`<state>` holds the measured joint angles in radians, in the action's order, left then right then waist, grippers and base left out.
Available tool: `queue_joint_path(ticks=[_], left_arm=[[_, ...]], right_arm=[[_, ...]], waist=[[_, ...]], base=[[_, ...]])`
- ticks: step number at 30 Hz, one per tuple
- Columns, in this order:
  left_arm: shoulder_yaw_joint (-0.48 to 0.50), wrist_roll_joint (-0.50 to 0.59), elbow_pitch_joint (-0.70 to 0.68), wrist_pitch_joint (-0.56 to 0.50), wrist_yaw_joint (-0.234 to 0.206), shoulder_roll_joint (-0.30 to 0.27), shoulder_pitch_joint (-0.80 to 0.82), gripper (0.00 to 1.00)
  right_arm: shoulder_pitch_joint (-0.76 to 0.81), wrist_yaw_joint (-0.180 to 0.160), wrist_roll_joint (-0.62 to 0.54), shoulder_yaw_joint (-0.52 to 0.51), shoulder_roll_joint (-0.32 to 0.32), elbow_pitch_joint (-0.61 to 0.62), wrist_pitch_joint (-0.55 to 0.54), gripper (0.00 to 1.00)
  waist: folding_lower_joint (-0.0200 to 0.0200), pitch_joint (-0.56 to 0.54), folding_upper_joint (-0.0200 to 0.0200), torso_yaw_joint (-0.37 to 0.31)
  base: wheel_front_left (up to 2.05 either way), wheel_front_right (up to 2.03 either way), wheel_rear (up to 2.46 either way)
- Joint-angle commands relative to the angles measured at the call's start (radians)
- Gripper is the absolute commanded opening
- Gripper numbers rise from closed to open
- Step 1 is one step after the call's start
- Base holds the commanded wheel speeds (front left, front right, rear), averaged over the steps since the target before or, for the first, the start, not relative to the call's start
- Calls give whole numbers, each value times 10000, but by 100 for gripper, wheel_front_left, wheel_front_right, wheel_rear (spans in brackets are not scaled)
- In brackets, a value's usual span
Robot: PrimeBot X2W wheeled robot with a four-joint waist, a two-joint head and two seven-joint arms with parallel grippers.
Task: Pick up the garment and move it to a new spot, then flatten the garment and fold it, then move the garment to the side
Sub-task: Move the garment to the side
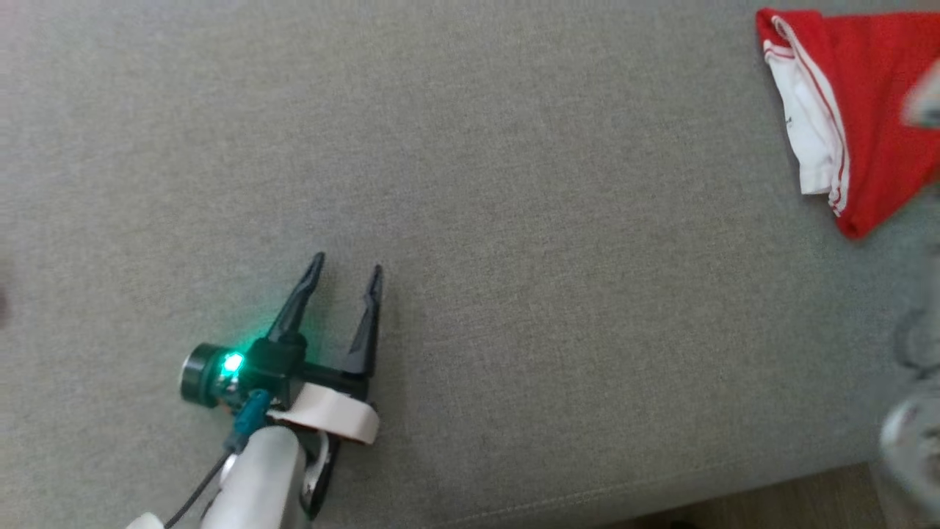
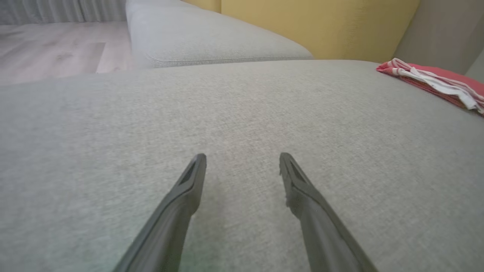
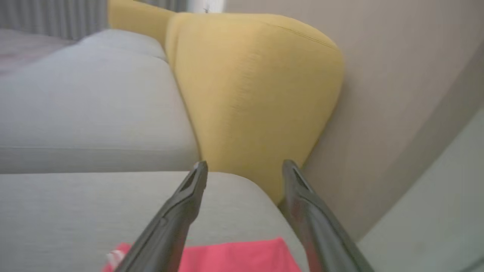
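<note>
Grey sofa seat [image 1: 514, 184], yellow backrest [image 3: 257, 87] behind. Red garment [image 1: 874, 110] w/ white trim lay compact at seat's far right end. It looked folded & set aside, so task prob. at or near its end, w/ little left but getting arms clear. Left gripper [image 1: 346, 263]: jaws apart, empty, over bare seat, well apart from garment. Right gripper [image 3: 245, 162]: jaws apart, nothing between. Garment well beneath its fingers; no contact.

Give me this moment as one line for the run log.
red-and-white fabric garment: folded, far right on grey fabric sofa cushion | left gripper: open over bare cushion | right gripper: open above garment, empty
</note>
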<state>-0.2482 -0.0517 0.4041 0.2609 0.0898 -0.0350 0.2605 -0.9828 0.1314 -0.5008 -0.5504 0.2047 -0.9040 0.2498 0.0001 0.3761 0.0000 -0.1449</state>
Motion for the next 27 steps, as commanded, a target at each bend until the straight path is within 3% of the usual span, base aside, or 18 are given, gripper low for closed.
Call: queue_joint_path(ticks=[1, 7, 15, 23, 27], left_arm=[[499, -23, -86, 9, -123, -202, -105, 100], [743, -234, -95, 9, -400, -171, -376, 100], [1073, -578, 4, 9, -736, -156, -864, 100], [1536, -672, 84, 9, -963, -154, -1416, 100], [1823, -653, 80, 9, -1014, -154, -1663, 100]], right_arm=[[-247, -7, 304, 557, -327, 435, 108, 100], [1346, -7, 2232, 2675, -1354, 1684, 117, 100], [4245, -7, 4708, 4757, -1539, 2181, 119, 100], [6220, -7, 6016, 5790, -1543, 2423, 119, 100], [6632, -7, 6272, 5908, -1543, 2687, 119, 100]], waist=[[-1, -219, 0, 61], [-1, -1013, 0, 482], [-1, -2164, 0, 1373], [-1, -3053, 0, 1965], [-1, -3388, 0, 1944]], base=[[0, 0, 0], [0, 0, 0], [0, 0, 0], [0, 0, 0], [0, 0, 0]])
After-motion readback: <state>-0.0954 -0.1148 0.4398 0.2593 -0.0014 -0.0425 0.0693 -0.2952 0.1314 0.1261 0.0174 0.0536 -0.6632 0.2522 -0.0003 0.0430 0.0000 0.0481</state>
